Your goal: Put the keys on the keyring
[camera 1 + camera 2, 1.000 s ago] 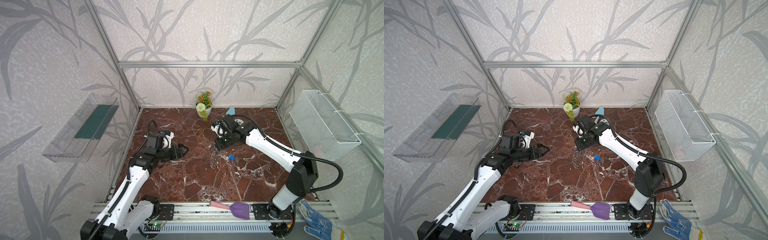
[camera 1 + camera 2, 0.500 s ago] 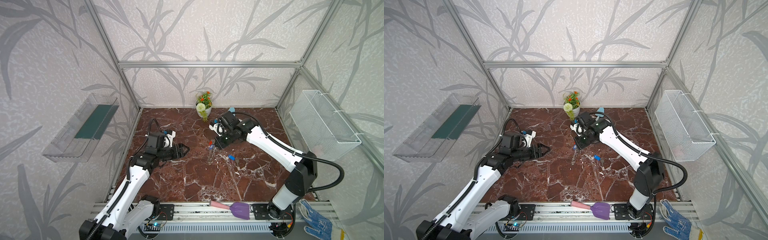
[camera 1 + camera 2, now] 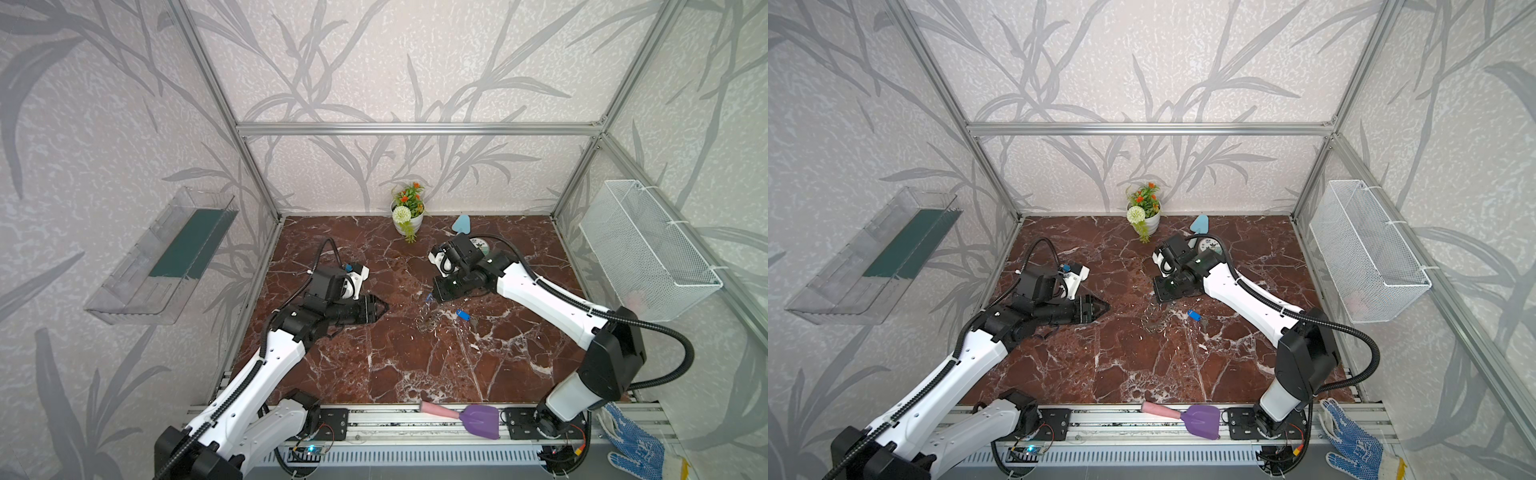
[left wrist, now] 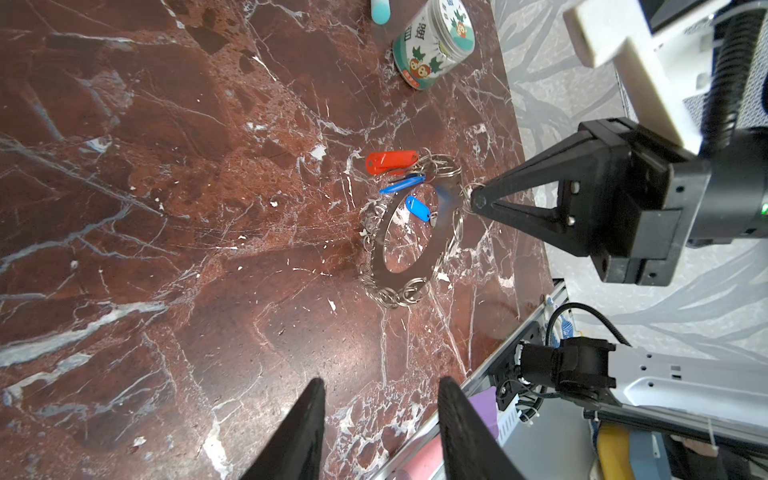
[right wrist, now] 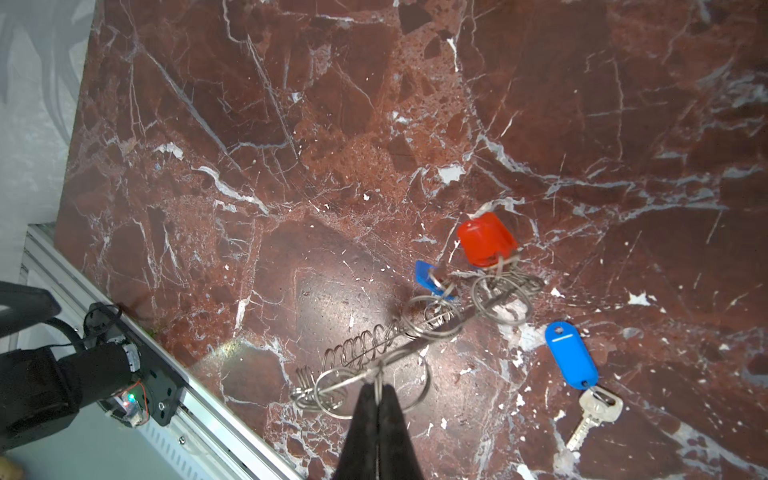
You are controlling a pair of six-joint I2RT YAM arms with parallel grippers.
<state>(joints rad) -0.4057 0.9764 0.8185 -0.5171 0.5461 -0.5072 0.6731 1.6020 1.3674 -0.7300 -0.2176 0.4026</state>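
The keyring (image 4: 384,266) sits near the middle of the red marble worktop (image 3: 374,365), a little right of centre in both top views. It is tipped up on edge. The right gripper (image 5: 376,395) has its jaws pressed together on one of the small wire rings at the raised side. The opposite side seems to rest on the worktop.

Two tags hang from rings at the far side of the keyring: a red tag (image 5: 486,239) and a small blue tag (image 5: 428,274). No key blade can be made out on either.

The loose blue-tagged key (image 5: 571,357) lies flat on the worktop just right of the keyring, apart from it. Its silver blade (image 5: 592,415) points towards the near edge.

The left gripper (image 4: 380,415) hovers low at the left of the worktop, well apart from the keyring and pointing towards it. Its jaws stand partly apart with nothing between them.

A printed tin (image 4: 434,41) stands upright towards the far right, behind the right arm. A flower pot (image 3: 407,216) stands at the far wall.
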